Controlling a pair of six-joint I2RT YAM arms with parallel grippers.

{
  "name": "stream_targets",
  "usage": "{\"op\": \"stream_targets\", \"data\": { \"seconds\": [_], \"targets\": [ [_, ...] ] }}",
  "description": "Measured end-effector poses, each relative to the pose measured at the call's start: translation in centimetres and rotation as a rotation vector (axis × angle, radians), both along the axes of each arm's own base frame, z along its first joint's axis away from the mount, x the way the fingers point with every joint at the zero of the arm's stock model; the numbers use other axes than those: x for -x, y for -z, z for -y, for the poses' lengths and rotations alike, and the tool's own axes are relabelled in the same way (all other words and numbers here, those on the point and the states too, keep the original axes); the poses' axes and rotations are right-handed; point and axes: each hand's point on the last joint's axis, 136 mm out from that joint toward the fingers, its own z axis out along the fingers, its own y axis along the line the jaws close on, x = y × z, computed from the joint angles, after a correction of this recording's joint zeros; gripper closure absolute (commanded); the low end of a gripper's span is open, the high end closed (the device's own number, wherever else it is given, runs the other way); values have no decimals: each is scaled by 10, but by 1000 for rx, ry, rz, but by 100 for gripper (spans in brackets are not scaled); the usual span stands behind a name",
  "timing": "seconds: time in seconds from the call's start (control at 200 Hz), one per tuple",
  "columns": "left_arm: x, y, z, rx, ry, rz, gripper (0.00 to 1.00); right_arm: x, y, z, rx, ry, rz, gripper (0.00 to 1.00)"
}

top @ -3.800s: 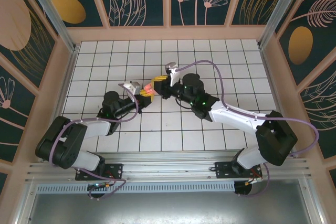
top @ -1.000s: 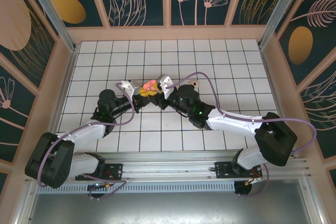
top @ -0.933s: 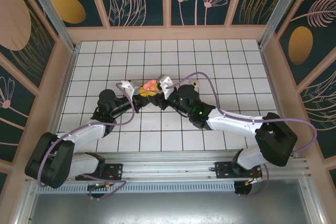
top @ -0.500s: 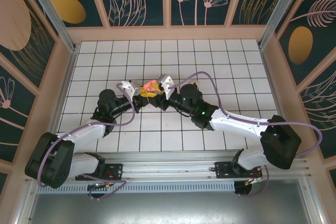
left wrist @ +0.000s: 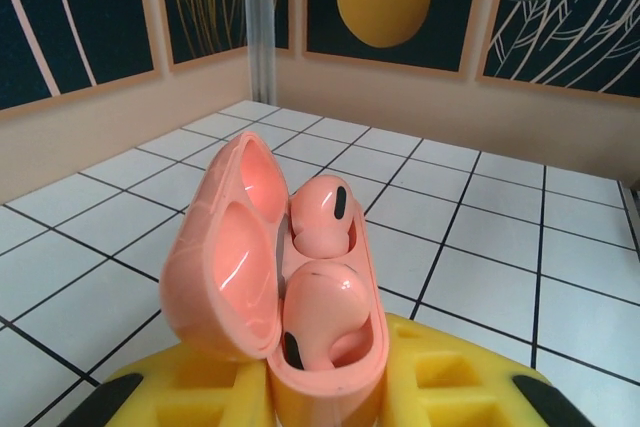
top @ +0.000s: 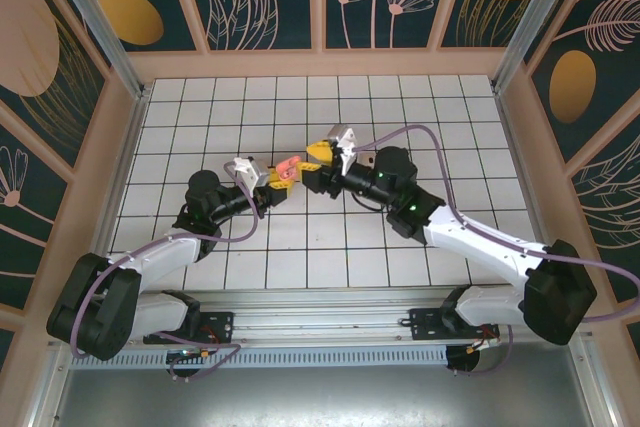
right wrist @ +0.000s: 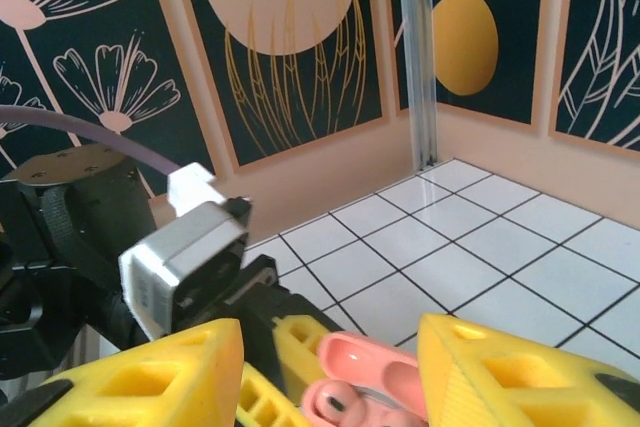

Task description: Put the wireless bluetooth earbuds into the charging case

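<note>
**Right gripper backs off from the filled earbud case**

Pulling back to the right, the right gripper [top: 314, 165] has left the spot where it crowded the charging case [left wrist: 215, 267] half a second ago. It now sits just beside the case, with no gap showing from above. Its yellow fingers [right wrist: 150, 377] have spread and stand wide apart, with nothing held between them.

The case is held up off the table, near the middle of the tiled area. Its lid [left wrist: 235, 172] is swung open to one side. Both pale pink earbuds [left wrist: 322, 217] rest in the wells of the case, one behind the other, each showing a small dark mark. The nearer one looks well seated. The farther one rides a little higher, and it is hard to tell whether it is pushed fully home.

The left gripper [top: 270, 184] is clenched on the lower half of the case and keeps it upright.

Judging by this, the insertion looks done or nearly done. What may remain is a pressing-down check and closing the lid.

Around the two grippers the white tiled table [top: 420, 107] is bare but for a small beige thing behind the right gripper's wrist, with plenty of free room on every side. The pink walls [top: 135, 137] stand well away from both arms.
</note>
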Motion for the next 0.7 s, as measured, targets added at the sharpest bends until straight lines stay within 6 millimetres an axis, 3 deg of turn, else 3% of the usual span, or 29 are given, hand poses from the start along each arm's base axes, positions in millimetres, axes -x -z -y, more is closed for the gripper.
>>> {"op": "stream_targets", "data": {
  "seconds": [0.21, 0.375, 0.701],
  "targets": [
    [9, -1, 4, -13, 54, 26, 76, -9, 5, 9, 30, -89, -131, 47],
    [18, -1, 9, -27, 101, 47, 76, -3, 10, -4, 52, -211, -208, 47],
    [23, -2, 15, -42, 135, 57, 76, -1, 38, -27, 114, -371, -354, 49]
  ]
}}
